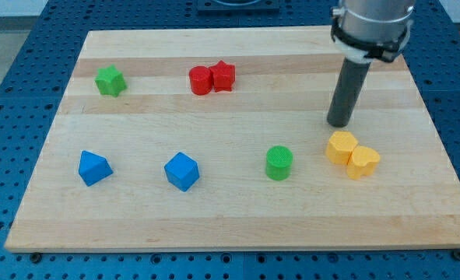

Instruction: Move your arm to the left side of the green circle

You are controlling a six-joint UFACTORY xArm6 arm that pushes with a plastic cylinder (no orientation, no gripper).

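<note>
The green circle (279, 162) is a short green cylinder lying right of the board's middle, toward the view's bottom. My tip (338, 123) rests on the board up and to the right of the green circle, with a clear gap between them. It stands just above the two yellow blocks (352, 154), which touch each other to the right of the green circle.
A green star-shaped block (110, 80) lies at the upper left. Two red blocks (212, 78) touch each other at the upper middle. A blue block (94, 167) and a blue cube (182, 171) lie at the lower left. The wooden board (237, 225) sits on a blue perforated table.
</note>
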